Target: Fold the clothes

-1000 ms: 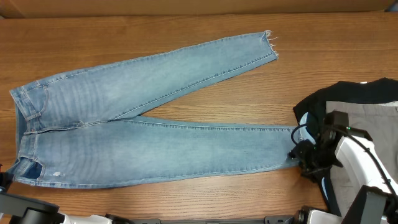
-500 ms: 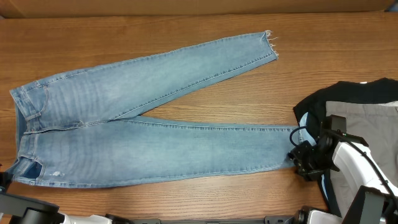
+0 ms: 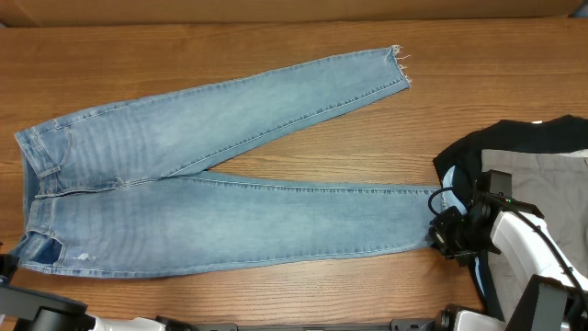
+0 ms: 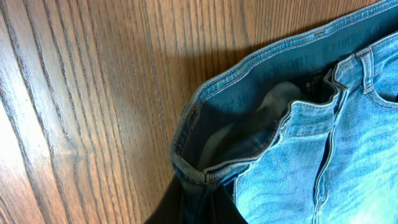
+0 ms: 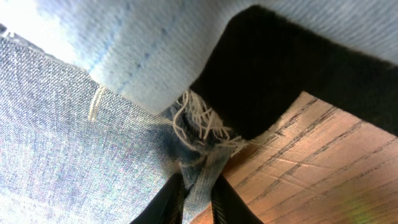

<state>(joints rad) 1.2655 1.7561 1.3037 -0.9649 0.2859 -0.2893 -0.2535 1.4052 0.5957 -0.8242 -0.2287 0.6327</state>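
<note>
Denim is pinched between the two dark fingers of the right gripper (image 5: pixel 198 198), which stand nearly together on a fold of the frayed hem of the light-blue washed denim jeans (image 3: pixel 230 221); whitish threads (image 5: pixel 199 124) splay out just above the grip. A black cloth (image 5: pixel 292 74) lies against that hem, and the brown grained wooden table (image 5: pixel 311 162) shows below it. From overhead this gripper sits at the end of the nearer leg, on the right of the table, just beside a heap of black and grey garments (image 3: pixel 533 147). The left gripper (image 4: pixel 199 208) is closed too, its dark fingers clamped on the bent corner of the waistband, where the stitched rim curls over and the inside of the band and a pale pocket lining (image 4: pixel 273 102) gape open. The jeans lie flat and spread lengthwise across the table, waist at the left, the two legs running right and forking apart. The farther leg slants away to its own frayed hem (image 3: pixel 397 64), well apart from the right gripper; the nearer leg runs almost straight. A darker patch with small whitish spots (image 3: pixel 83 257) marks the near corner by the waist.
</note>
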